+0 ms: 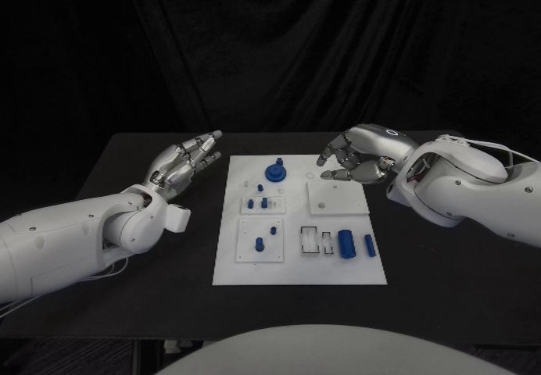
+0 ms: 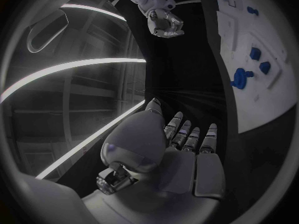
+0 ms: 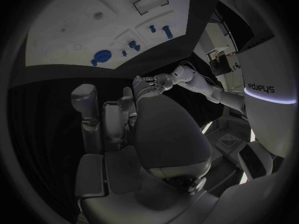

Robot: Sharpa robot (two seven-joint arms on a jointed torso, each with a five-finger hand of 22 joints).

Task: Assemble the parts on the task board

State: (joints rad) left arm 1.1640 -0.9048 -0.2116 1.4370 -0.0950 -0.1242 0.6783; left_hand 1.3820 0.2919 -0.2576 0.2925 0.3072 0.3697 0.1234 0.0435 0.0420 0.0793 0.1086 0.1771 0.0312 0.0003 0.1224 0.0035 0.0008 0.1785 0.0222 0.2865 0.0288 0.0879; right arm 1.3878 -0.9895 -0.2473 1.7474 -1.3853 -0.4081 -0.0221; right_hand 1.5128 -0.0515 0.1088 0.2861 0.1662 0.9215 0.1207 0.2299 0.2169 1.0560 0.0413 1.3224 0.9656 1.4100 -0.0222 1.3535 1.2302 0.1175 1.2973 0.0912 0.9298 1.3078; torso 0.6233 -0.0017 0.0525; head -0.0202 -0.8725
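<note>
The white task board (image 1: 299, 266) lies in the middle of the black table. A round blue part with a knob (image 1: 275, 170) stands near the board's far edge. Small blue pegs (image 1: 258, 203) are just in front of it, and two blue cylinders (image 1: 356, 244) lie at the near right. My left hand (image 1: 186, 162) hovers left of the board, its fingers stretched out flat and holding nothing. My right hand (image 1: 355, 160) hangs over the board's far right corner, fingers loosely bent and apart with nothing between them. The left wrist view shows the board (image 2: 274, 92) and the knobbed part (image 2: 239, 77).
Raised white sub-plates (image 1: 338, 197) sit on the board, and a dark rectangular slot (image 1: 309, 241) lies near the cylinders. Two more blue pieces (image 1: 262, 241) stand on the near-left sub-plate. Black table (image 1: 451, 273) surrounds the board on all sides.
</note>
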